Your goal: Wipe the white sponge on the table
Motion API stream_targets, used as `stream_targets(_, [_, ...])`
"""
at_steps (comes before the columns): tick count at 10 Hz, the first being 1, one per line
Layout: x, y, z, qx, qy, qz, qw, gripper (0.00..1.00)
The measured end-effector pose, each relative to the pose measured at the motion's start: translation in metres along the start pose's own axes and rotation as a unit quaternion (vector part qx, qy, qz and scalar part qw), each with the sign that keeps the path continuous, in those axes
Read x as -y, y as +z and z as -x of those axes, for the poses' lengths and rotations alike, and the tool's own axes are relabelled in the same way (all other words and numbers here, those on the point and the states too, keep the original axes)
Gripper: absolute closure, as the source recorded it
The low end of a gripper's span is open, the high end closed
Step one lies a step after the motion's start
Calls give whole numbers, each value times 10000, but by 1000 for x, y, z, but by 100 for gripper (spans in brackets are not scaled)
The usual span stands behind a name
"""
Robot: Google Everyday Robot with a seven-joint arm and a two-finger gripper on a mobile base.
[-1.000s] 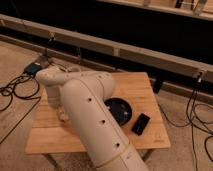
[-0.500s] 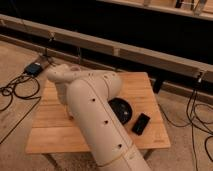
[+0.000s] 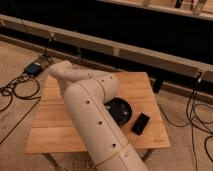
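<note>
White sponge stays out of sight, hidden behind the cream arm that sweeps across the table. The gripper is hidden too, somewhere low by the arm's far end near the table's left side, its fingers closed tight. A black dish and a black slab lie right of the arm
</note>
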Motion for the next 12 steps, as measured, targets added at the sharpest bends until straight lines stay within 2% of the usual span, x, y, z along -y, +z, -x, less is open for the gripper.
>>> stream_targets(2, [-9, -6, 16, 121, -63, -6, 9999, 100])
stream_targets(4, [-30, -13, 29, 222, -214, 83, 9995, 100])
stream_targets(7, [-52, -15, 35, 240, -416, 137, 9988, 100])
stream_targets(9, [-55, -11, 33, 208, -398, 236, 9987, 86])
stream_targets(10, [-59, -10, 31, 232, -373, 414, 9982, 74])
stream_targets(11, [-61, -10, 30, 244, -375, 489, 9978, 68])
stream_targets(12, [-62, -10, 30, 242, -373, 491, 9978, 67])
